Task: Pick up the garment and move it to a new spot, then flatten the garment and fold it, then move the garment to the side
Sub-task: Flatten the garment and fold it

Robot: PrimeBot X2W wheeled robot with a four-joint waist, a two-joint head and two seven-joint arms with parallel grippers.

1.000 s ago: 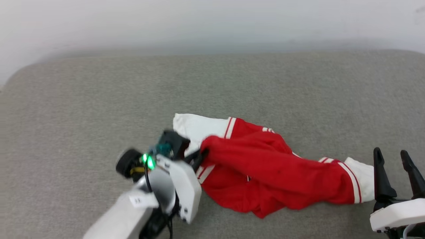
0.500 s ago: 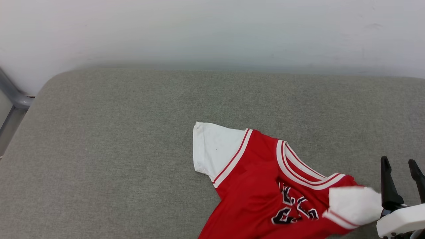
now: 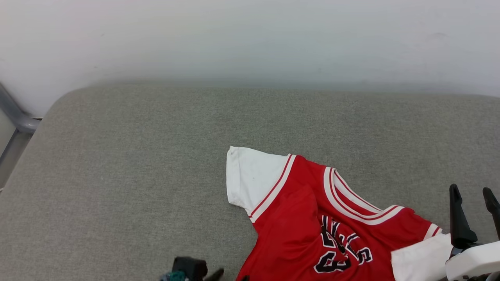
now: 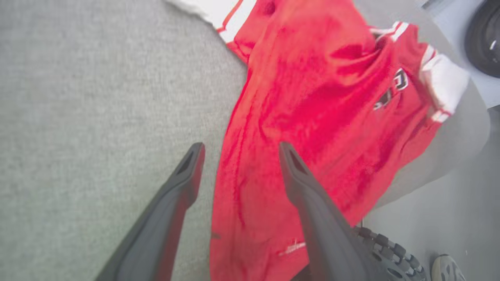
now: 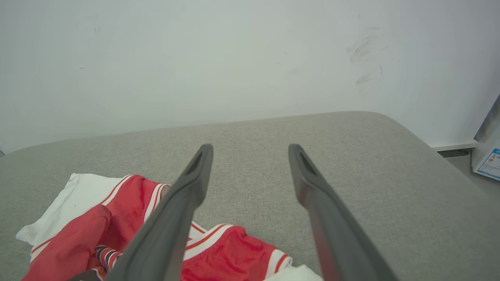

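Note:
The garment point(image 3: 312, 218), a red jersey with white sleeves, striped trim and black lettering, lies front up on the grey cushion point(image 3: 117, 175), running off the head view's bottom edge. My left gripper point(image 3: 232, 275) peeks in at that bottom edge, beside the garment's left side. In the left wrist view my left gripper point(image 4: 238, 150) stands open just over the garment's point(image 4: 312, 97) red edge, gripping nothing. My right gripper point(image 3: 470, 193) is open beside the right sleeve. In the right wrist view the open right gripper point(image 5: 250, 150) points over bare cushion, with the garment point(image 5: 97, 226) to its lower left.
A white wall point(image 3: 250, 39) backs the cushion. A grey metal frame point(image 3: 15, 117) stands past the cushion's left end. The left wrist view shows floor beyond the cushion's rim, a knobby wheel point(image 4: 383, 249) and a dark tyre point(image 4: 484, 35). A box point(image 5: 488, 160) sits at far right.
The head camera has shifted. A second ago my left gripper was shut on the bunched garment; now it is open and low, and the garment lies spread with its lettering up.

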